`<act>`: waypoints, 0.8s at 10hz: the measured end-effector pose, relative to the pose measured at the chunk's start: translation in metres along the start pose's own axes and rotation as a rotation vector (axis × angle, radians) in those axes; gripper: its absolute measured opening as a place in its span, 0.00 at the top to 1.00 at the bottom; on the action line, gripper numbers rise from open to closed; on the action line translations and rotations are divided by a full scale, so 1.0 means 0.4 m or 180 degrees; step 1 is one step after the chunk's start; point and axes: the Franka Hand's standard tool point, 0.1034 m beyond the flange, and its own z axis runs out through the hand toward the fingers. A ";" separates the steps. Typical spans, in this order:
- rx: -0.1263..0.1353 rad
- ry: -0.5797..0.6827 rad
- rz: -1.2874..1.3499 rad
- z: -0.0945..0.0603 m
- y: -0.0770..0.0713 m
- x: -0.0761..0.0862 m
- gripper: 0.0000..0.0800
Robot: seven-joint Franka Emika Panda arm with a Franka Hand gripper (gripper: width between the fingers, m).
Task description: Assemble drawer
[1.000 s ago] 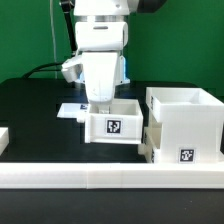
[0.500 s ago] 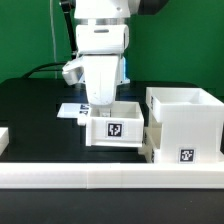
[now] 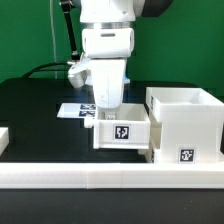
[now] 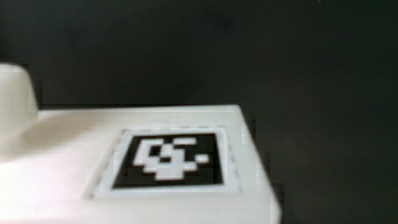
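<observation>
A small white drawer tray (image 3: pixel 123 132) with a square tag on its front sits lifted or sliding just left of the tall white housing (image 3: pixel 186 122) in the exterior view. My gripper (image 3: pixel 108 108) reaches down into the tray from above and is shut on its back wall; the fingertips are hidden behind the tray's front. The tray's right side touches or nearly touches the housing. In the wrist view a white tagged surface of the tray (image 4: pixel 173 158) fills the lower part; my fingers do not show there.
The marker board (image 3: pixel 72 110) lies on the black table behind the tray. A long low white rail (image 3: pixel 100 179) runs along the front. Another white part (image 3: pixel 3 137) shows at the exterior view's left edge. A low white piece (image 3: pixel 150 152) sits at the housing's foot.
My gripper and the small tray have moved together toward the exterior view's right, closer to the housing.
</observation>
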 end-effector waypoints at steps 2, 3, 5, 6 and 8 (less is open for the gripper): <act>0.0009 0.0002 0.0001 0.003 -0.003 0.004 0.95; 0.0014 0.0004 0.0003 0.004 -0.005 0.009 0.95; 0.0006 0.0005 0.0016 0.001 -0.003 0.013 0.95; 0.0005 0.0006 0.0023 -0.002 0.000 0.017 0.95; -0.0006 0.0012 0.0031 0.000 0.000 0.021 0.95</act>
